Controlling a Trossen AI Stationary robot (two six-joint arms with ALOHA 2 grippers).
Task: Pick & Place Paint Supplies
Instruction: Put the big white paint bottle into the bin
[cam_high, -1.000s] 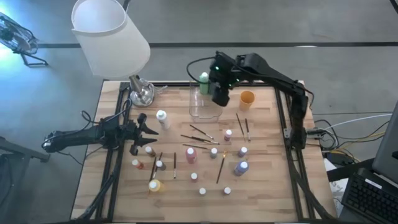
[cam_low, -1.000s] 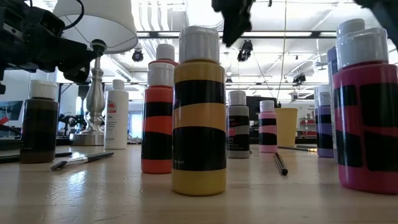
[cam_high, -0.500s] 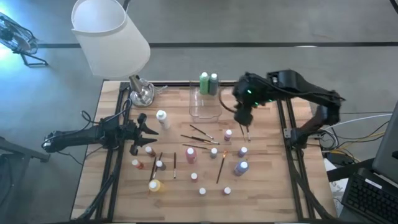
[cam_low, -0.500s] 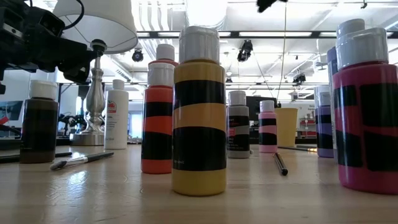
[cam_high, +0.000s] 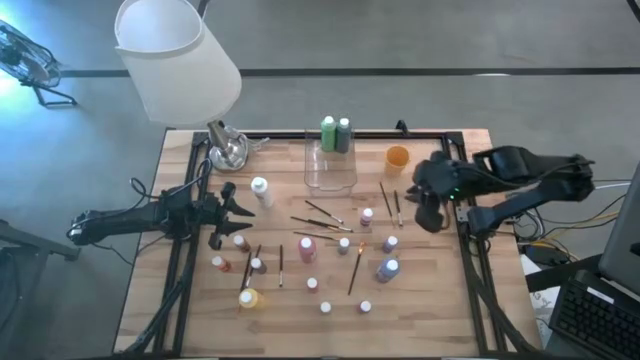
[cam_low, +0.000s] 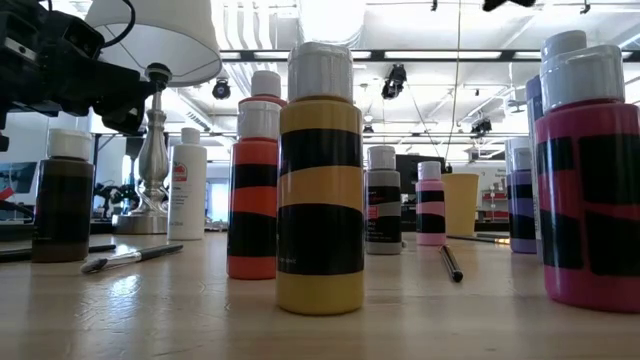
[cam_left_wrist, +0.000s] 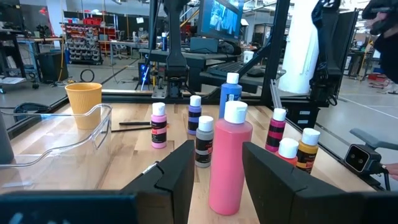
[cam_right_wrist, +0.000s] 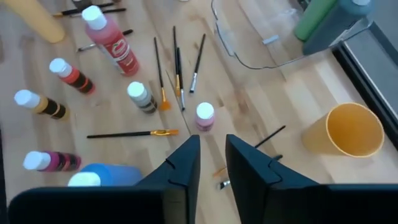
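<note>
- Over the counter's (cam_high: 300, 300) right edge I have the right pincer (cam_high: 432, 215), fingers narrowly parted, holding nothing
- Left pincer (cam_high: 232, 208) partly open over the counter's left side, empty
- Paint bottles (cam_high: 312, 284) and paintbrushes (cam_high: 320, 222) lie mid-counter

Pale wooden desk (cam_high: 300, 300) with visible grain, glossy plastic paint bottles (cam_low: 320, 180), clear plastic box (cam_high: 330, 168), polished metal lamp base (cam_high: 228, 150), matt white shade (cam_high: 175, 55)

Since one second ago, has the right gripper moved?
Yes. The right gripper left the clear box and now hangs near the table's right edge, past the orange cup.
</note>
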